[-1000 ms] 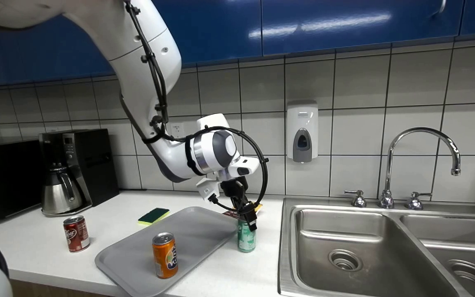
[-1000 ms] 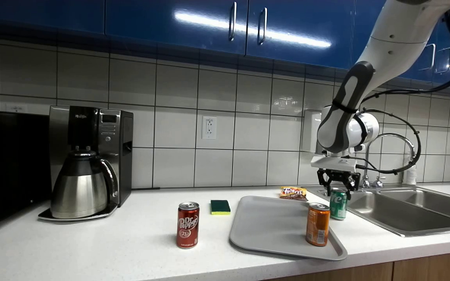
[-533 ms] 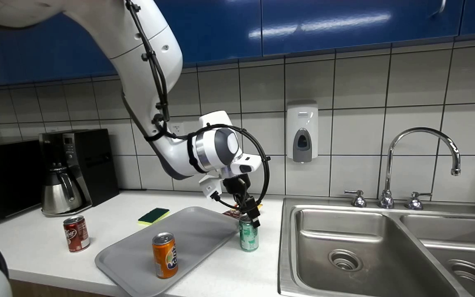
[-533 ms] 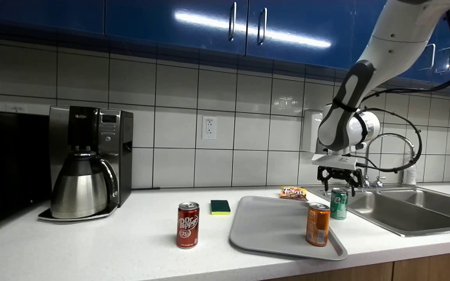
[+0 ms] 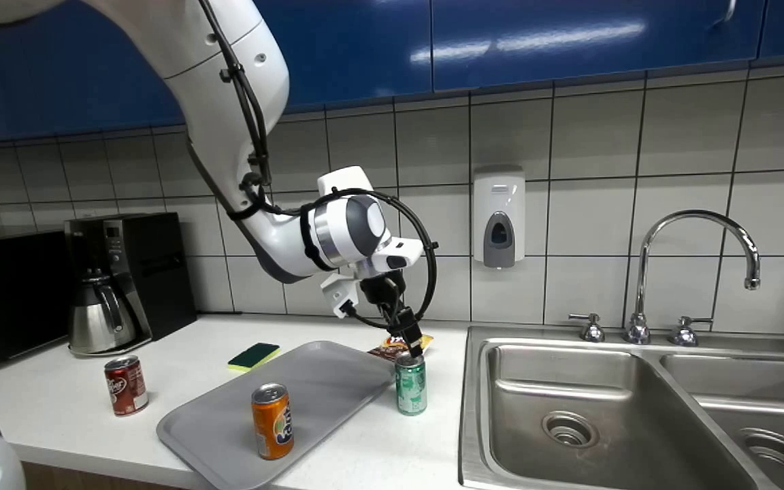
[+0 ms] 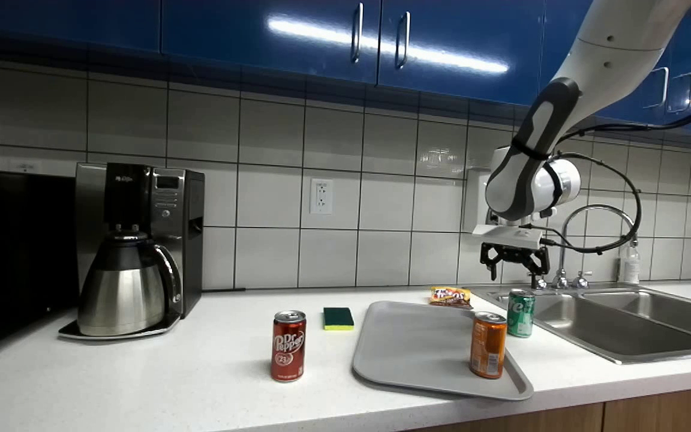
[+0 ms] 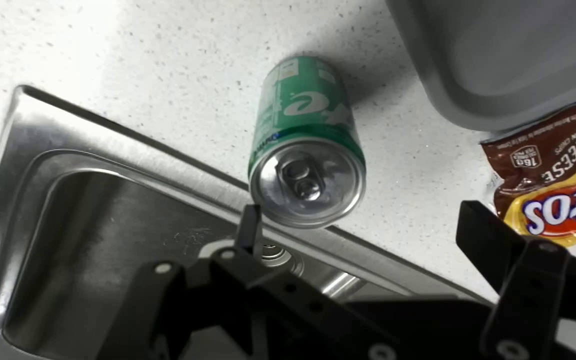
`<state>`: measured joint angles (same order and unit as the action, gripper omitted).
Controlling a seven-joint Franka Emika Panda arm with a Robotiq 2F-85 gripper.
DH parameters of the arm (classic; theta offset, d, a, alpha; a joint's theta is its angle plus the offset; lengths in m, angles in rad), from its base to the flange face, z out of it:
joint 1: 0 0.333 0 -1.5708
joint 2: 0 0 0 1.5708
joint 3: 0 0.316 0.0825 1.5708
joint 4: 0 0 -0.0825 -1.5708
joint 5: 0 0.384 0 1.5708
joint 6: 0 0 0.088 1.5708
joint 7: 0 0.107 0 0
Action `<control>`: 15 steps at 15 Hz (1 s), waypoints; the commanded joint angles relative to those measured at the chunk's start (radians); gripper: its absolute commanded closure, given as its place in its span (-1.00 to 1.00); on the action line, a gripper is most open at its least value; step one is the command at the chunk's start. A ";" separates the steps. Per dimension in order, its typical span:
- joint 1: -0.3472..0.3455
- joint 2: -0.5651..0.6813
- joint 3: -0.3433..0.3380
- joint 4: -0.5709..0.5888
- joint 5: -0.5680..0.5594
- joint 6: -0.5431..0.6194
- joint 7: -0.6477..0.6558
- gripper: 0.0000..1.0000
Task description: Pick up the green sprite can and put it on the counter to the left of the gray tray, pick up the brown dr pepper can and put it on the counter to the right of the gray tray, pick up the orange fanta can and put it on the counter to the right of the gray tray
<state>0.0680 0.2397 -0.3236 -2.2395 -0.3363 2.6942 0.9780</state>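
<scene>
The black two-fingered hand [image 6: 513,277], carried by a white jointed arm [image 6: 618,57], hangs over a small green, silver-topped soda can [image 7: 308,115]. Its fingers [image 7: 485,237] are spread well apart. In the wrist view the can lies off-centre, toward one finger; contact between that finger and the can's rim cannot be determined.

The green can stands upright on the pale, off-white, speckled counter [image 6: 201,384]. It is located between the large, flat, light-gray tray [image 6: 411,354] with rounded corners and the stainless steel double sink [image 5: 474,408], to the right of the tray in both exterior views and apart from its rim.

A dark red-brown soda can [image 6: 289,346] with white Dr Pepper lettering stands upright on the counter, left of the tray and apart from it. A bright orange, silver-topped soda can [image 5: 272,422] stands upright on the tray, toward its near right part.

A small, flat, green-and-yellow sponge [image 6: 338,318] lies just beside the tray's left edge, toward the far end. A brown, red and yellow snack bag [image 7: 558,170] lies at the tray's far end; whether bag and rim touch cannot be established. A black-and-silver coffee maker [image 6: 168,240] stands far left.
</scene>
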 commanded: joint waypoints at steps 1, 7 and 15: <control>0.027 -0.080 0.020 -0.048 -0.066 -0.022 0.066 -1.00; 0.056 -0.146 0.128 -0.107 -0.071 -0.041 0.060 -1.00; 0.052 -0.211 0.277 -0.192 0.016 -0.046 -0.026 -1.00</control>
<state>0.1337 0.0904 -0.0925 -2.3828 -0.3727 2.6791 1.0115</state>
